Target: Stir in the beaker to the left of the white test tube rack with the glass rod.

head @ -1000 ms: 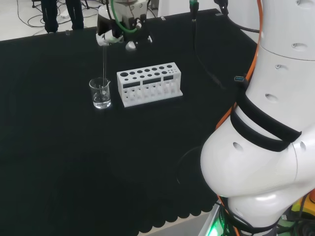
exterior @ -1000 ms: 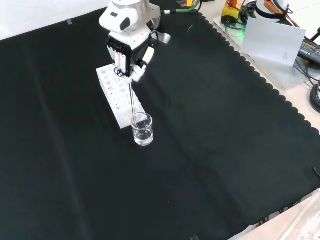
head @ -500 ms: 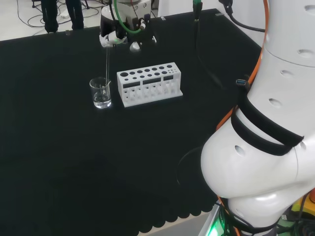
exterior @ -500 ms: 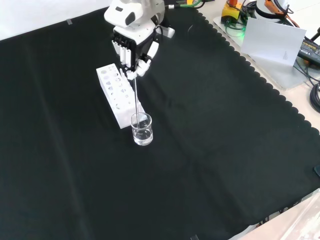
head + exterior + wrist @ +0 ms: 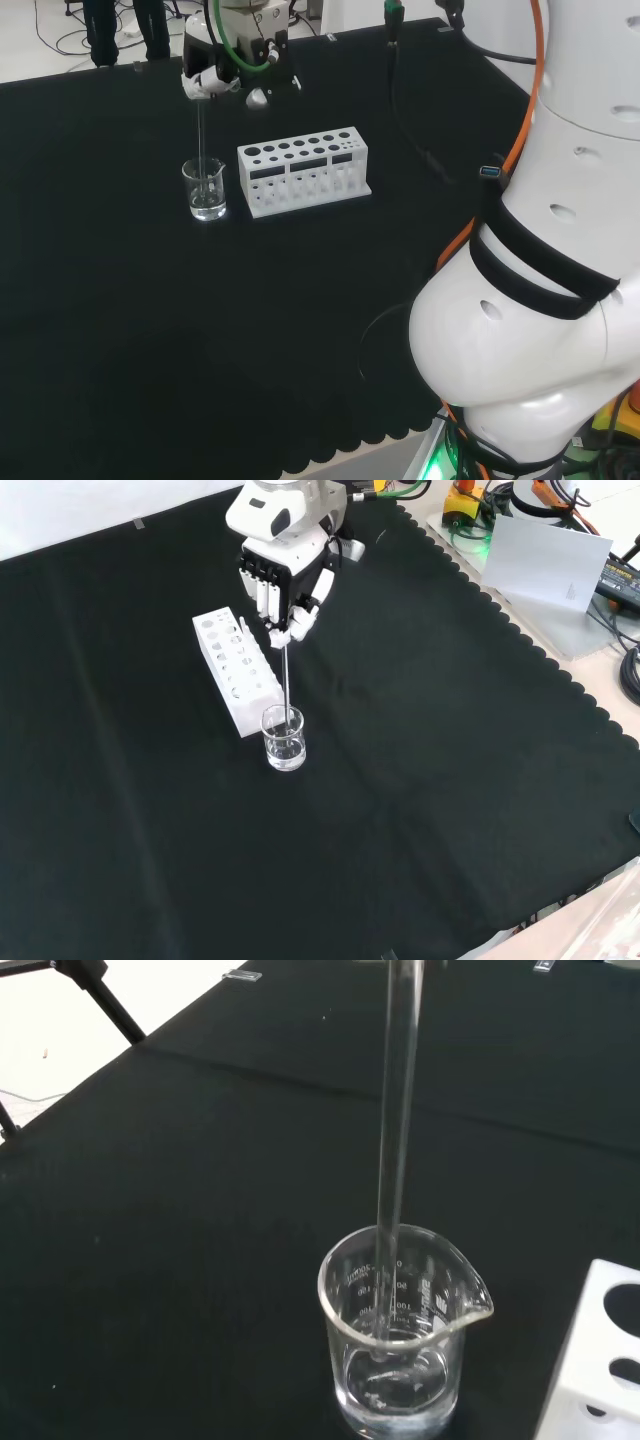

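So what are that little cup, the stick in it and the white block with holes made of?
The beaker looks like clear glass, though it could be plastic: you see straight through it, with shiny highlights on the rim. The rod seems to be glass too, transparent and glossy. The test tube rack appears to be matte white plastic, opaque and without shine.

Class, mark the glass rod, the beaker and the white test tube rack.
glass rod (image 5: 395, 1140), wrist view, mid-shaft
beaker (image 5: 284, 742), front view, glass wall
white test tube rack (image 5: 303, 170), head view, front face
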`<state>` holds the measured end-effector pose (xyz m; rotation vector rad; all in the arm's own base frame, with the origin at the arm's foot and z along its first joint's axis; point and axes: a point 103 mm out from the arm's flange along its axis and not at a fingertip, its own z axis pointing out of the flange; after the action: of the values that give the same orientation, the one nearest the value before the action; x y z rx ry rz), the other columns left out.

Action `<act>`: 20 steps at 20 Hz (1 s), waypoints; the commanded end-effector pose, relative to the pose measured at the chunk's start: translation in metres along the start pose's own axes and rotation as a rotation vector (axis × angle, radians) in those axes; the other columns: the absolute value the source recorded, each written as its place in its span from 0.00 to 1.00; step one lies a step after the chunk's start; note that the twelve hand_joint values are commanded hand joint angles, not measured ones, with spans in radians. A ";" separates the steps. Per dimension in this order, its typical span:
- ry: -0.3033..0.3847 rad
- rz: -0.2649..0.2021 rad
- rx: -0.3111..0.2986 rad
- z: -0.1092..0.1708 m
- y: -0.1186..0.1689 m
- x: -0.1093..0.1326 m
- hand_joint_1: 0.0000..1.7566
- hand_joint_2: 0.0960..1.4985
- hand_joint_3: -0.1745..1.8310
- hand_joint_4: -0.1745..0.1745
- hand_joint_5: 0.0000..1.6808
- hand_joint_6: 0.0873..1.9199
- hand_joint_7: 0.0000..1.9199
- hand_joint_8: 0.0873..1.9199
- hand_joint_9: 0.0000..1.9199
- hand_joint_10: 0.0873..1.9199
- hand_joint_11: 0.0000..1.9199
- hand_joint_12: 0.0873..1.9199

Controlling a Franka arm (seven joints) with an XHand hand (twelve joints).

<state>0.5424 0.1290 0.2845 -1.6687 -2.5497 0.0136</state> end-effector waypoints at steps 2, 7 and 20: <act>0.013 0.010 0.005 0.005 0.019 -0.020 0.75 0.70 0.00 0.00 0.83 0.00 0.67 0.39 0.87 0.32 0.86 0.26; 0.010 0.039 0.022 0.008 0.014 -0.040 0.75 0.70 0.00 0.00 0.83 0.00 0.67 0.39 0.87 0.32 0.85 0.26; -0.014 -0.008 0.019 -0.004 -0.005 0.010 0.75 0.70 0.00 0.00 0.83 0.00 0.67 0.39 0.87 0.32 0.85 0.27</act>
<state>0.5465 0.1122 0.2856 -1.6949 -2.5290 0.0419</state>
